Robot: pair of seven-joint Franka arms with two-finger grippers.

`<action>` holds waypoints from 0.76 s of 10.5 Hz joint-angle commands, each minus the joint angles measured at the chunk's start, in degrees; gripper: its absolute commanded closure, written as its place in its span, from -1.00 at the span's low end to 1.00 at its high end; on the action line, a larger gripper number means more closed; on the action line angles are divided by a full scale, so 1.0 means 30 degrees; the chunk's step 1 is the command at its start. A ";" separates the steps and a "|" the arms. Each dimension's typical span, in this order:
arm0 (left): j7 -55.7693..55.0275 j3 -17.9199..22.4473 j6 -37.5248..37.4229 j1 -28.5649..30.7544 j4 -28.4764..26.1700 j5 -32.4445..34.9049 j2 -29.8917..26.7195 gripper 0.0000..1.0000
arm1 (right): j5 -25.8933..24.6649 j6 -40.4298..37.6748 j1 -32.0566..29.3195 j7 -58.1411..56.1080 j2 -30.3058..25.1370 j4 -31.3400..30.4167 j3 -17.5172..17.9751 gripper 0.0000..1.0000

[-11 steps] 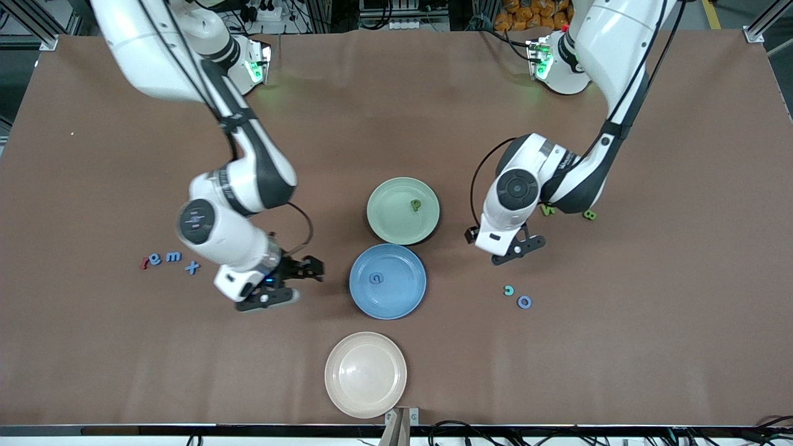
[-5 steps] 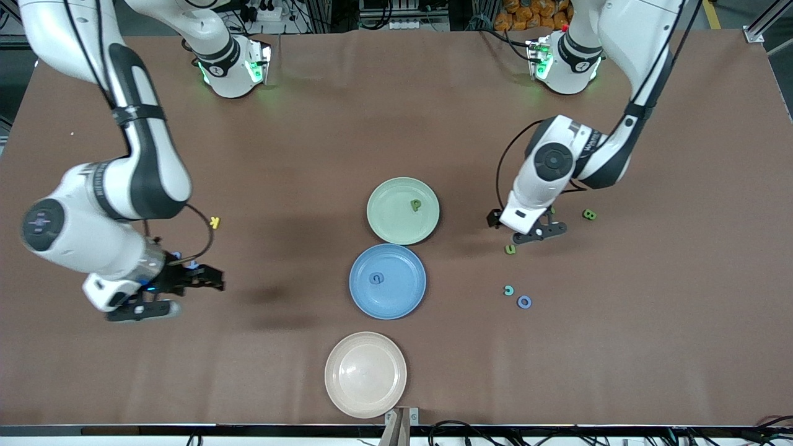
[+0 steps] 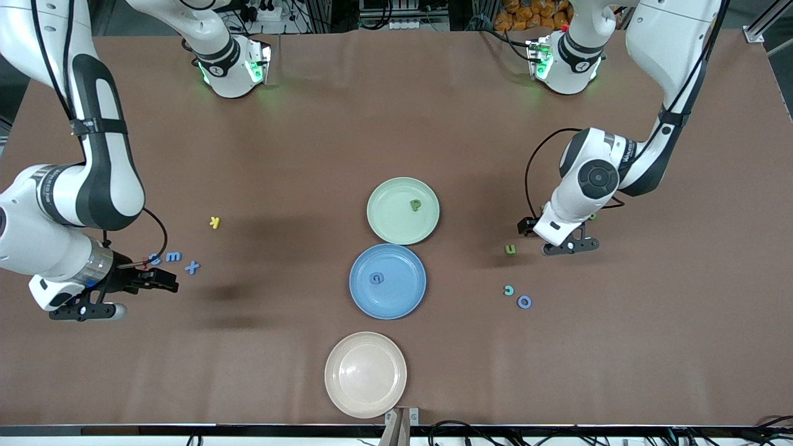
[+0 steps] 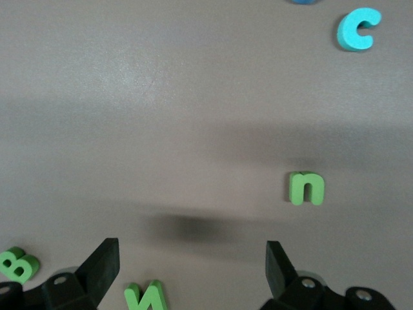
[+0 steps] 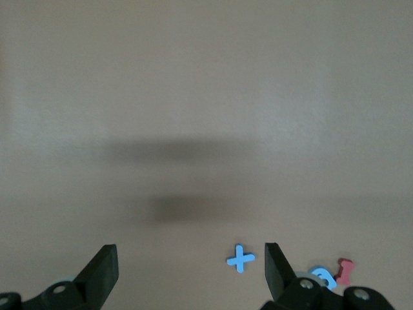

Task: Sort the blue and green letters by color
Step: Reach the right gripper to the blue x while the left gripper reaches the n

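- Our left gripper (image 4: 190,268), fingers spread: chunky green foam letter n (image 4: 306,188) lies just ahead of them.
- Our right gripper (image 5: 190,271), fingers spread: small blue foam x (image 5: 241,259) lies between the fingertips.

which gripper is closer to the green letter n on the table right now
Left. The left gripper, open, hangs just beside the green n, toward the left arm's end of the table. The right gripper, also open, is at the right arm's end, by the blue letters.
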 commanded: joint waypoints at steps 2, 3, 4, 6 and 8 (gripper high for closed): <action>-0.1905 -0.0209 0.0241 -0.1226 0.1229 0.0439 0.1675 -1.00 | -0.0085 0.0566 -0.0098 0.4897 -0.0268 -0.1837 -0.0413 -1.00; -0.2701 -0.0238 0.0270 -0.1318 0.1695 0.0439 0.2170 -1.00 | -0.0144 0.0596 -0.0039 0.5898 -0.0238 -0.2187 -0.0617 -1.00; -0.3231 -0.0209 0.0270 -0.1609 0.2135 0.0439 0.2523 -1.00 | -0.0173 0.0597 -0.0009 0.6517 -0.0064 -0.2306 -0.0822 -1.00; -0.4171 -0.0180 0.0270 -0.1933 0.2839 0.0468 0.3022 -1.00 | -0.0174 0.1469 0.0166 0.8999 0.0171 -0.2978 -0.0825 -1.00; -0.3911 -0.0180 0.0241 -0.1934 0.3395 0.0469 0.3111 -1.00 | -0.0262 0.1915 0.0546 1.1201 0.0697 -0.3186 -0.0854 -1.00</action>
